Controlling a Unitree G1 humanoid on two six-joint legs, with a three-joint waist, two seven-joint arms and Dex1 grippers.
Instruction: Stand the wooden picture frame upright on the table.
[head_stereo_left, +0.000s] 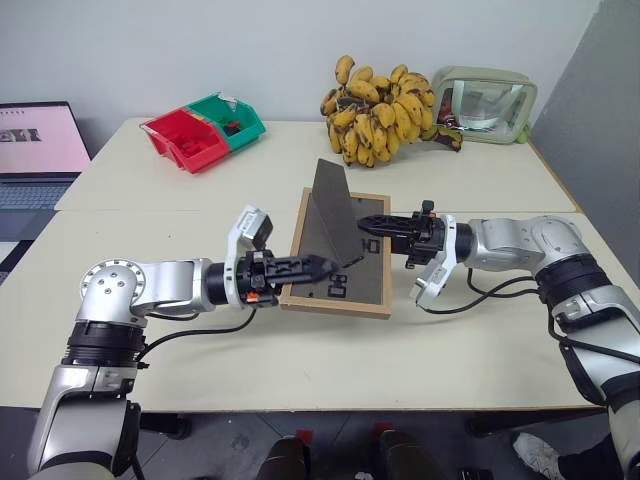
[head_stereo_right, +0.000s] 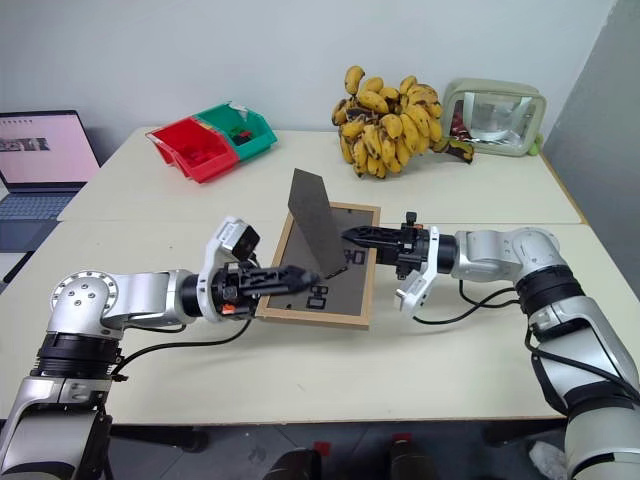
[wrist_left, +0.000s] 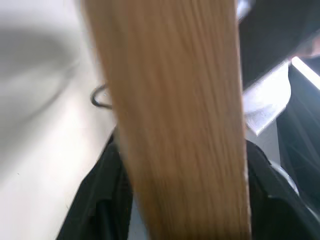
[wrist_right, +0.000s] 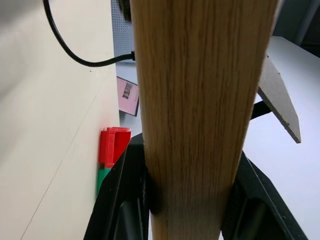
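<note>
Your right gripper (head_stereo_left: 368, 226) pinches the wooden picture frame (head_stereo_left: 338, 253)'s edge; the left gripper (head_stereo_left: 318, 266) seems loosened around the opposite edge; it's stiff, light; grip the rails, not the stand.

Wooden picture frame (head_stereo_left: 340, 262) at mid desk (head_stereo_left: 480, 340), face down, stand raised. Left gripper (head_stereo_left: 318, 267) at its left edge, right gripper (head_stereo_left: 372, 226) at its right. Behind: bins (head_stereo_left: 203, 130) left, bananas (head_stereo_left: 385, 110) centre, container (head_stereo_left: 484, 104) right. Laptop (head_stereo_left: 40, 150) far left, off the desk.
</note>
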